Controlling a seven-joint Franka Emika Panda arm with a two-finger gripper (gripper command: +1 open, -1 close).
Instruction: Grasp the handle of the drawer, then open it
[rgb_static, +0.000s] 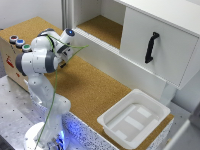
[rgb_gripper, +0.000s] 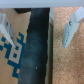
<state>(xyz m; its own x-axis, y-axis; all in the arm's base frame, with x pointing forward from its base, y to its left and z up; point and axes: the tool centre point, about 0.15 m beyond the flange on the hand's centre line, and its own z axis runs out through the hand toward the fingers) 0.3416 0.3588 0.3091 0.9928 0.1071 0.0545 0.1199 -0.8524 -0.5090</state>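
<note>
The handle (rgb_static: 151, 47), a slim black bar, is mounted upright on the flat white sliding door of the cabinet (rgb_static: 160, 42), at the exterior view's right. The sliding door leaves the cabinet's left side open. The Panda arm (rgb_static: 42, 57) stands well apart from the handle, across the cork surface (rgb_static: 90, 90), with a white plastic tray (rgb_static: 134, 120) below the drawer.

In the wrist view the gripper (rgb_gripper: 39, 27) is spread wide, with nothing between its fingers (rgb_gripper: 70, 30); a dark ribbed object (rgb_gripper: 35, 55) lies beneath it.

Step in hand: approach, not yet begun. The next move probably calls for travel toward the drawer's handle, with the fingers aligned to straddle it.
</note>
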